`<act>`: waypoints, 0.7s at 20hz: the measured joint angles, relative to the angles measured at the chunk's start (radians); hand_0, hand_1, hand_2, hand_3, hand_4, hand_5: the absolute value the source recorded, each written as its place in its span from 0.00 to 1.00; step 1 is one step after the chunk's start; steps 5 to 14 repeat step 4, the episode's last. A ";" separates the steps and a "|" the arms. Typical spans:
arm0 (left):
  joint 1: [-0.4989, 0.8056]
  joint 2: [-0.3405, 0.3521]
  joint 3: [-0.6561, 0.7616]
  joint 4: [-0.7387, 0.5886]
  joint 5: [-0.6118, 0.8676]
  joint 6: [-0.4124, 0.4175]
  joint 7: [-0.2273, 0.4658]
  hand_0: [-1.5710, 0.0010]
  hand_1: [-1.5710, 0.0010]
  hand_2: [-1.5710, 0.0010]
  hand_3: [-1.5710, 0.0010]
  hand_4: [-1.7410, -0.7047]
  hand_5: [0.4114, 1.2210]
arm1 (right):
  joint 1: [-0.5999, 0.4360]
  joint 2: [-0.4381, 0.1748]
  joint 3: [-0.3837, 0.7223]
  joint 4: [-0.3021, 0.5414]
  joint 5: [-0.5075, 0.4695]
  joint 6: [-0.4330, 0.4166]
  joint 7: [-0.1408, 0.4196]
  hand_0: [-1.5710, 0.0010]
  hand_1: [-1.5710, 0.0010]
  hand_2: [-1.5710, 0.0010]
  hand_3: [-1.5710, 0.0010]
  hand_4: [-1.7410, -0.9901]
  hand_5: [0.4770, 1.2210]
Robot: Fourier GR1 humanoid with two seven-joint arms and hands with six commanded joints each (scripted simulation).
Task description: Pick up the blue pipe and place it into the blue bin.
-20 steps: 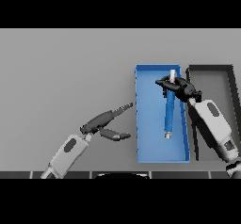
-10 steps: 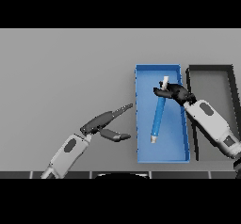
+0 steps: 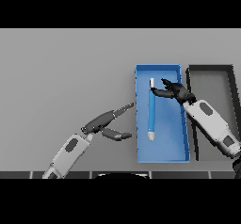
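Grey tabletop [image 3: 61,68] carries everything. Blue bin [image 3: 162,155] sits under and to the left of the right robot hand [image 3: 175,92]. A dark bin [image 3: 211,70] sits just beside the blue one, on the far side of the right robot hand from the left one; the right forearm crosses the edge between the two bins.

Left robot hand [image 3: 104,124] hovers over bare tabletop, just outside the blue bin's left wall. Fingers straight and spread, thumb apart, holding nothing, fingertips pointing toward the bin.

Right robot hand is over the blue bin's upper half. Fingers loosely curved and apart, pointing left toward the pipe's top end. Fingertips look just beside the pipe, not wrapped around it; contact can't be confirmed from this view.

Blue pipe [image 3: 151,112] lies inside the blue bin, roughly lengthwise along the bin's long axis, left of and below the right robot hand. Pale caps at both ends; the upper cap is nearest the right fingertips.
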 measured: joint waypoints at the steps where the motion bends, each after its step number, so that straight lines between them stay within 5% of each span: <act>1: 0.004 0.005 0.003 -0.006 0.004 -0.001 -0.003 1.00 1.00 1.00 1.00 0.79 0.07 | -0.001 -0.006 -0.001 0.002 -0.001 0.016 -0.004 0.99 0.99 0.99 1.00 0.82 0.26; 14: 0.040 0.026 -0.005 -0.039 0.011 -0.012 -0.013 1.00 1.00 1.00 1.00 0.79 0.07 | -0.004 0.005 -0.005 0.019 -0.008 0.032 -0.014 0.99 0.99 0.99 1.00 0.82 0.27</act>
